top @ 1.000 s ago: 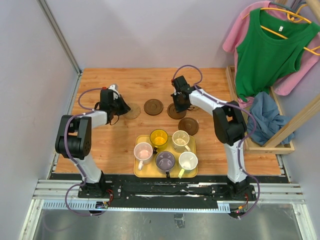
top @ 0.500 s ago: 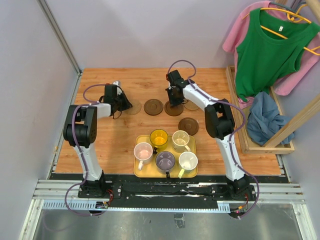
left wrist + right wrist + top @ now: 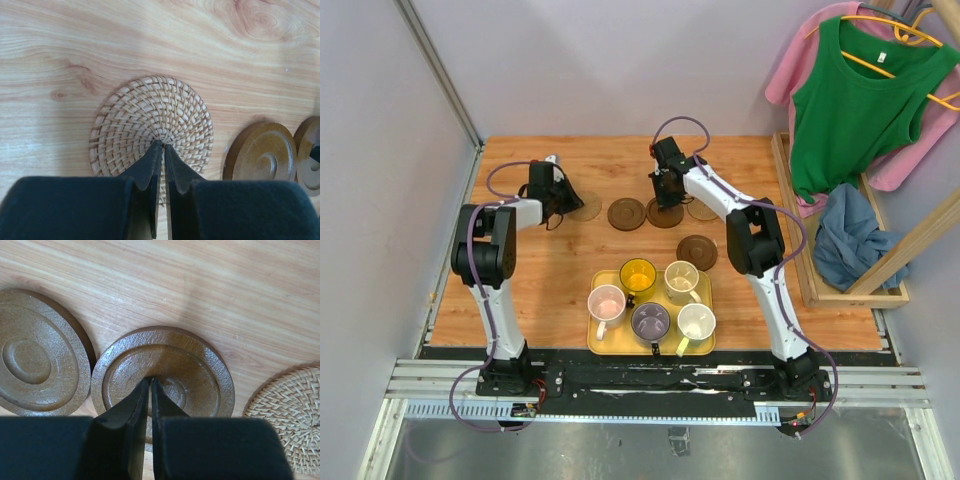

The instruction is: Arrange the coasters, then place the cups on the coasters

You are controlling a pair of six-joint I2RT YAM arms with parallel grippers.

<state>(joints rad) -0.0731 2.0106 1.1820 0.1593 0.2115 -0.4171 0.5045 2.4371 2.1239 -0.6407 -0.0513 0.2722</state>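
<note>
Jaws of left claw [image 3: 163, 145] pinched together, tips at the middle of a woven tan coaster [image 3: 150, 112]. Jaws of right claw [image 3: 150, 380] together too, tips over the centre of a dark brown coaster [image 3: 200, 375]. Both coasters lie in the row beyond the yellow tray [image 3: 598, 342]. Five cups [image 3: 651, 321] sit on the tray.

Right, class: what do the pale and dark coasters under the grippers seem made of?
Pale coaster: apparently woven rattan or straw, matt, given its spiralling plaited strands. Dark coaster: likely stained wood, slight sheen, showing fine grain and turned concentric rings.
</note>
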